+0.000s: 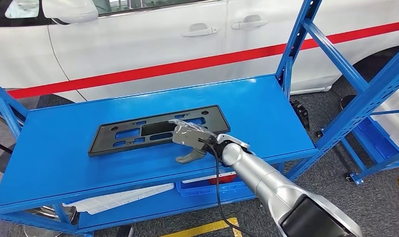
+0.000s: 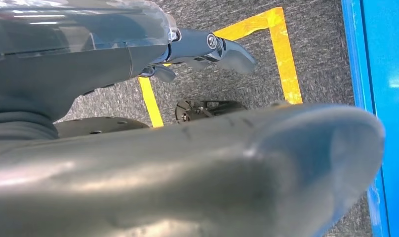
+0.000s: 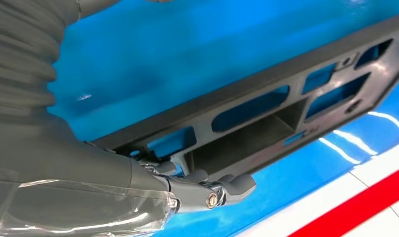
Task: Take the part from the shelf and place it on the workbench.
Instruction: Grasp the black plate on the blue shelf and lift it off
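Observation:
The part (image 1: pixel 153 129) is a flat black plastic frame with several cut-outs, lying on the blue shelf top (image 1: pixel 64 148). My right hand (image 1: pixel 192 136) reaches over the part's right end. In the right wrist view its dark fingers (image 3: pixel 222 185) rest on the part (image 3: pixel 266 113) at the edge of its big middle recess. The thumb (image 1: pixel 190 157) hangs off the near side of the frame, above the shelf, apart from the fingers. The frame lies flat, not lifted. My left hand (image 2: pixel 113 64) hangs over the floor, holding nothing, fingers loosely extended.
A white car with a red stripe (image 1: pixel 187 64) stands right behind the shelf. Blue uprights (image 1: pixel 296 44) rise at the shelf's right end. On the lower level lie a white bag (image 1: pixel 118 197) and a blue bin (image 1: pixel 207 185). Yellow tape (image 2: pixel 286 54) marks the grey floor.

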{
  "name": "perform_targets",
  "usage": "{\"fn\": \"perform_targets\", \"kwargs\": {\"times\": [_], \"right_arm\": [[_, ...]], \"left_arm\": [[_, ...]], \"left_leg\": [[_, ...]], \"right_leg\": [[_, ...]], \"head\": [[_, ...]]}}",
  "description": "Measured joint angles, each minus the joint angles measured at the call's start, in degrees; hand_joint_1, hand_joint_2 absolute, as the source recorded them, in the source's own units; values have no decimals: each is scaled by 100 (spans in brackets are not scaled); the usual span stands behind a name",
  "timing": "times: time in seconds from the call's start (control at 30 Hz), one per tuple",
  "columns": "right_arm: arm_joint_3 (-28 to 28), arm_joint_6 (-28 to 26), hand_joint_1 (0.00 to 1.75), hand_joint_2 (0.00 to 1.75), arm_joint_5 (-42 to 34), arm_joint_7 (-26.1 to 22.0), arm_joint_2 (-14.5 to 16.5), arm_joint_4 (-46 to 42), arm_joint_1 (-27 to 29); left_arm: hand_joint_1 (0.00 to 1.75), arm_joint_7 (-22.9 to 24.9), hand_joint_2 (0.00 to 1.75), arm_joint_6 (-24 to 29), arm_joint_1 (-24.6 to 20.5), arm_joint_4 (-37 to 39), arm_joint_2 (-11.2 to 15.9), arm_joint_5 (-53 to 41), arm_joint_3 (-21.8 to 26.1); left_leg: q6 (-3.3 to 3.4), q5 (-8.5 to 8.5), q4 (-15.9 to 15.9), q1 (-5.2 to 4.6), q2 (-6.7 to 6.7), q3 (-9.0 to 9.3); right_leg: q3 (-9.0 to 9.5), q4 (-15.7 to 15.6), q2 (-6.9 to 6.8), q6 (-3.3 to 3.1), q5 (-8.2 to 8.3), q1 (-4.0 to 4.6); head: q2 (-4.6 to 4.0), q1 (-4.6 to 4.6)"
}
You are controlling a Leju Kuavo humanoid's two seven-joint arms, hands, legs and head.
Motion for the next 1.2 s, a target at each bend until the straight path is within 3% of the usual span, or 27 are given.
{"fn": "perform_targets", "kwargs": {"times": [0.1, 0.4, 0.5, 1.2], "right_arm": [[173, -456, 0, 175, 467, 15, 47, 102, -3], [1258, -2800, 0, 175, 3016, 461, 84, 546, -35], [1498, -3223, 0, 175, 3429, 569, 85, 667, -33], [1537, -3276, 0, 175, 3664, 527, 97, 745, 64]], "left_arm": [[0, -1, 0, -7, -3, 0, -15, -43, 0], [0, 12, 0, -14, -30, 0, -46, -113, -39], [0, 25, 0, 5, -25, 0, -45, -124, -43], [0, -18, 0, -51, -8, 0, -44, -100, -76]], "left_leg": [[0, 0, 0, 0, 0, 0], [0, 0, 0, 0, 0, -1], [0, 0, 0, 0, 0, -1], [0, 0, 1, 0, 1, 3]], "right_leg": [[0, 0, 0, 0, 0, 0], [-1, 0, 0, 0, 0, 0], [-2, 0, 1, 0, 0, 0], [0, -1, 1, 1, 0, 0]], "head": [[0, 0], [0, 0], [0, 0], [0, 0]]}}
